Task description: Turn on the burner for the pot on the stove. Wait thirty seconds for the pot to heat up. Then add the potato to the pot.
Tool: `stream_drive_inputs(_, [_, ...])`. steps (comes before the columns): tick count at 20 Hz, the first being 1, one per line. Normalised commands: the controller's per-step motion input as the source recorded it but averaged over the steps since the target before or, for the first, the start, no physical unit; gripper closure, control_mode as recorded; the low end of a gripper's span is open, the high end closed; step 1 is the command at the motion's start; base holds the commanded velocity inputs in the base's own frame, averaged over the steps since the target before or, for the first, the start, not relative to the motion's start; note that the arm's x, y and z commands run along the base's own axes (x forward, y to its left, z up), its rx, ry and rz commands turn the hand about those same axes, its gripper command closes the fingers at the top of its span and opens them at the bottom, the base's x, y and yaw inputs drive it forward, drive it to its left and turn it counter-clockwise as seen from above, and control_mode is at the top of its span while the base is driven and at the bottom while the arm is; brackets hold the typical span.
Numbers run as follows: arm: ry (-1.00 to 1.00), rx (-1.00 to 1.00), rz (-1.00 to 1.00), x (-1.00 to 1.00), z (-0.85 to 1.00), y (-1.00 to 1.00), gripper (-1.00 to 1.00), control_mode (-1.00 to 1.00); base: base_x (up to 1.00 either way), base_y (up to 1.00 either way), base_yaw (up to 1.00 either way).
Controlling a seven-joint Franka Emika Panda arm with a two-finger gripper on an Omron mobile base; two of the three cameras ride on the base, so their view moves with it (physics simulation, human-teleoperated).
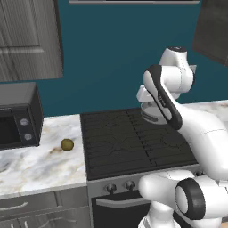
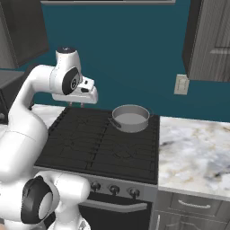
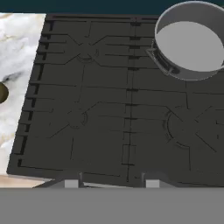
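The gripper hangs above the stove with its jaws partly apart and nothing between them. The pot sits on the rear burner off to its right, and the potato lies on the marble counter to its left

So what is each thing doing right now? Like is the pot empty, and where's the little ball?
pot: upright on the stove's back right burner, empty inside.
potato: lying on the marble counter left of the stove, not held.
stove: grates bare apart from the pot; no flame seen.
gripper: hovering above the stove, jaws apart, holding nothing.
microwave: door closed.
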Motion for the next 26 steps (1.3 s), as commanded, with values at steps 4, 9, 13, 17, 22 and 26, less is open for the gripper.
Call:
stream_drive_inputs(4, [-0.07,0.0,-0.02,-0.3,-0.01,-0.09,-1.0,-1.0,0.0,0.0,0.0])
stream_drive_inputs(9, [-0.03,0.02,-0.2,-0.91,-0.17,-0.64,-1.0,-1.0,0.0,0.0,0.0])
stream_drive_inputs(13, [0.0,0.0,-0.22,-0.93,-0.27,-0.65,-1.0,-1.0,0.0,0.0,0.0])
stream_drive_inputs(17, [0.0,0.0,-0.16,-0.9,-0.31,-0.47,-1.0,-1.0,0.0,0.0,0.0])
stream_drive_inputs(22, [0.0,0.0,-0.01,-0.81,-0.48,-0.33,-1.0,-1.0,0.0,0.0,0.0])
stream_drive_inputs(26, [0.0,0.0,0.0,-0.75,-0.44,-0.27,-1.0,-1.0,0.0,0.0,0.0])
